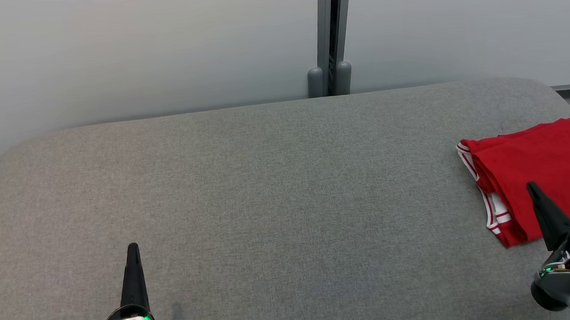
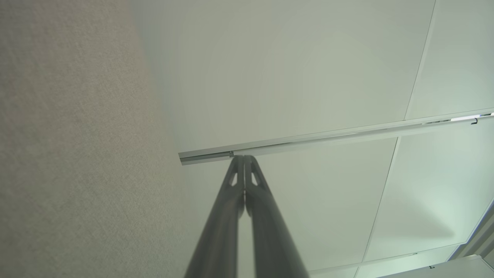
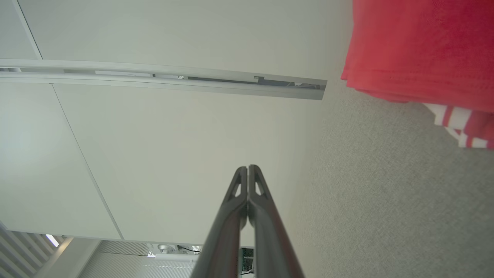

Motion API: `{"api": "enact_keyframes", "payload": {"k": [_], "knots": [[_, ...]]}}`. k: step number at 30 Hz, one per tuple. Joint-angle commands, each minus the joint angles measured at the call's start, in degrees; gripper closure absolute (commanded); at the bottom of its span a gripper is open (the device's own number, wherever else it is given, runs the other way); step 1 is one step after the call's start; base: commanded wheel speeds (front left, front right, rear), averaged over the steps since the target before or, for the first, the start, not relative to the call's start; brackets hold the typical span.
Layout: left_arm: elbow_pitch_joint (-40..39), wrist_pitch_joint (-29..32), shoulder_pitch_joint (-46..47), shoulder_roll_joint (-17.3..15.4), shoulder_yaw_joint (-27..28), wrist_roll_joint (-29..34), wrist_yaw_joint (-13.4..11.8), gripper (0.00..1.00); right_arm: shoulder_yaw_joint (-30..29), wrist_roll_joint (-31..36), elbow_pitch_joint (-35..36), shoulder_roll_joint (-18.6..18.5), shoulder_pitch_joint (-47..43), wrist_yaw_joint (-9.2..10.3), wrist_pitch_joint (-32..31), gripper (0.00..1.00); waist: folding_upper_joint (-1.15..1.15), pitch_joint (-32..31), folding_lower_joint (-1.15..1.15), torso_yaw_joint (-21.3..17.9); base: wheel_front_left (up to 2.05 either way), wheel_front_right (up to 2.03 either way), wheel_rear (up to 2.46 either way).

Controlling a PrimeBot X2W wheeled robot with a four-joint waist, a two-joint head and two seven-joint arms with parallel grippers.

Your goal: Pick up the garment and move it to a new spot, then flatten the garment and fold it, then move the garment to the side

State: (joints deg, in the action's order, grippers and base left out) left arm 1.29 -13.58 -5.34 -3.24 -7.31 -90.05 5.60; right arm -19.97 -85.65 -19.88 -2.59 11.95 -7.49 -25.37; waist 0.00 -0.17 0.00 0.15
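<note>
Red garment with white-striped trim [image 1: 540, 163], folded, lies at the far right of the grey upholstered surface [image 1: 267, 189]. My left gripper [image 1: 133, 248] and right gripper [image 1: 533, 186] are both closed, empty. I judge folding and setting aside done, nothing left

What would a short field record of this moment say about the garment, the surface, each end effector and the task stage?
garment: red with white-striped trim, folded, lying at the surface's right end
surface: grey fabric
left end effector: shut, empty, low at the left, far from the garment
right end effector: shut, empty, by the garment's near edge; not touching it
task stage: garment looks folded and set to the side
</note>
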Motion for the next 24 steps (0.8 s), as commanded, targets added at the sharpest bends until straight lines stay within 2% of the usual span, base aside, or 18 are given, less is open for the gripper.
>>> {"api": "enact_keyframes", "payload": {"k": [1, 3, 24], "knots": [[0.0, 0.0, 1.3, 0.0, 0.4, -1.1, 0.6, 1.0, -0.4, -1.2, -0.4, -0.5, 0.7, 0.0, -0.6, 1.0, 0.0, 0.1, 0.0, 0.0, 0.0, 0.0, 0.0], [0.1, -0.3, 1.3, 0.5, 0.5, -2.7, 1.0, 1.0, -0.8, -3.3, -0.9, -0.5, 1.4, 0.0, -1.4, 1.0, 0.0, 0.3, 0.0, -0.1, 0.0, 0.0, 0.0], [0.1, -0.3, 1.2, 0.4, 0.5, -2.5, 0.9, 1.0, -0.7, -3.0, -0.9, -0.5, 1.2, 0.0, -1.3, 1.0, 0.0, 0.3, 0.0, -0.1, 0.0, 0.0, 0.0]]}}
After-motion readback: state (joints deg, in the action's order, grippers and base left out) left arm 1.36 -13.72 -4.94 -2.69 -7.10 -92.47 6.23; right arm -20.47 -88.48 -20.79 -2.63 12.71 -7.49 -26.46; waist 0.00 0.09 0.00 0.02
